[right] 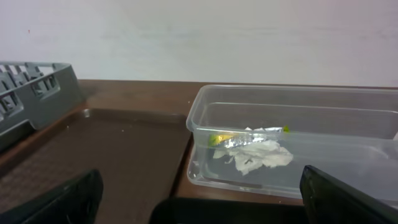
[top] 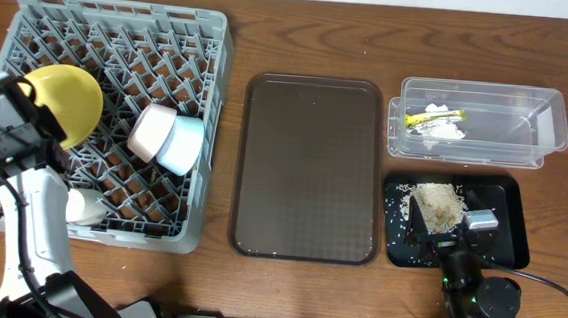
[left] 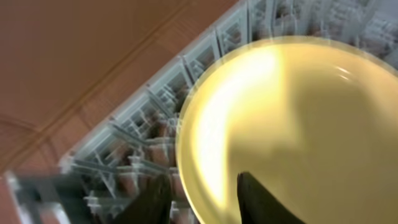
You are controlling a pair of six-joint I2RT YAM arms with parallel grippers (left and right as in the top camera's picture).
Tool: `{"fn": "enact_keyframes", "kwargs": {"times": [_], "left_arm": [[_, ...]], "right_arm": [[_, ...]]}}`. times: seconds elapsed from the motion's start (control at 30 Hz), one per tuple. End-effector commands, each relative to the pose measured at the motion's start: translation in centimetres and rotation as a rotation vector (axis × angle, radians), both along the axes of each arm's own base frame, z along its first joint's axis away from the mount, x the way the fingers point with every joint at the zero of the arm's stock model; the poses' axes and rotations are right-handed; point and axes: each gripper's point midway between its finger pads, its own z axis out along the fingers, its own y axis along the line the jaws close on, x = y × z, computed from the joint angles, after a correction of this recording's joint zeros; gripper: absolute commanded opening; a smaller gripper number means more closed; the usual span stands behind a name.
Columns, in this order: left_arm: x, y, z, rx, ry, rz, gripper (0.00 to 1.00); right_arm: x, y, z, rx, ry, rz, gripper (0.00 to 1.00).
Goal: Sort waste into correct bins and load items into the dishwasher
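The yellow plate (top: 65, 104) stands on edge in the grey dish rack (top: 203, 33); it also fills the left wrist view (left: 298, 124). My left gripper (top: 12, 102) (left: 202, 202) is open and straddles the plate's rim. The white bowl (top: 151, 132) and light blue bowl (top: 181, 145) lie on their sides in the rack. The chopsticks are not visible. The clear tub (top: 552, 123) (right: 202, 124) holds the wrapper (top: 435, 116) (right: 222, 138) and tissue (top: 446, 132) (right: 258, 155). The black tray (top: 509, 235) holds food scraps (top: 437, 203). My right gripper (top: 446, 233) (right: 199, 208) hangs over it, open and empty.
The dark brown serving tray (top: 309, 166) (right: 112, 155) lies between the rack and the two bins. A corner of the rack (right: 37, 87) shows at the left of the right wrist view. The rack (left: 143, 137) sits near the table's left edge.
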Motion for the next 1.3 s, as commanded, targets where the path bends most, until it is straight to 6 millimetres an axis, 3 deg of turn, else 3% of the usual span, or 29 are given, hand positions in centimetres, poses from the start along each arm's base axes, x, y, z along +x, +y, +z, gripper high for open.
{"fn": "enact_keyframes", "kwargs": {"times": [0.0, 0.1, 0.17, 0.23, 0.3, 0.47, 0.57, 0.67, 0.83, 1.0, 1.07, 1.17, 1.2, 1.27], "left_arm": [[-0.3, -2.1, -0.9, -0.154, -0.079, 0.094, 0.36], [-0.3, -4.8, -2.5, -0.288, -0.047, 0.027, 0.47], [-0.5, -5.1, -2.8, -0.336, -0.068, 0.072, 0.5], [-1.1, -4.6, -3.0, -0.39, -0.122, 0.183, 0.69], [-1.6, -4.0, -3.1, -0.447, -0.182, 0.289, 0.71], [-1.6, -3.0, -2.8, -0.572, -0.293, 0.352, 0.7], [-2.4, -1.4, -3.0, -0.601, -0.337, 0.425, 0.68], [-1.4, -1.0, -3.5, -0.678, -0.381, 0.387, 0.66], [0.6, -1.7, -6.2, -0.795, -0.373, 0.333, 0.6], [0.7, -1.5, -8.6, -0.83, -0.336, 0.368, 0.56], [1.0, -1.3, -8.9, -0.826, -0.343, 0.364, 0.45], [1.3, -1.1, -8.7, -0.819, -0.357, 0.355, 0.14], [1.4, -1.1, -8.6, -0.819, -0.36, 0.352, 0.08], [1.4, -1.0, -8.5, -0.813, -0.36, 0.345, 0.08]], "right_arm": [[0.0, -0.2, -0.1, -0.005, 0.002, -0.009, 0.99], [0.0, -0.2, -0.1, -0.005, 0.002, -0.009, 0.99], [0.0, -0.2, -0.1, -0.005, 0.002, -0.009, 0.99], [0.0, -0.2, -0.1, -0.005, 0.002, -0.009, 0.99], [0.0, -0.2, -0.1, -0.005, 0.002, -0.009, 0.99], [0.0, -0.2, -0.1, -0.006, 0.002, -0.009, 0.99], [0.0, -0.2, -0.1, -0.005, 0.002, -0.009, 0.99], [0.0, -0.2, -0.1, -0.005, 0.002, -0.009, 0.99], [0.0, -0.2, -0.1, -0.005, 0.002, -0.009, 0.99], [0.0, -0.2, -0.1, -0.005, 0.002, -0.009, 0.99], [0.0, -0.2, -0.1, -0.005, 0.002, -0.009, 0.99], [0.0, -0.2, -0.1, -0.005, 0.002, -0.009, 0.99], [0.0, -0.2, -0.1, -0.005, 0.002, -0.009, 0.99], [0.0, -0.2, -0.1, -0.005, 0.002, -0.009, 0.99]]}}
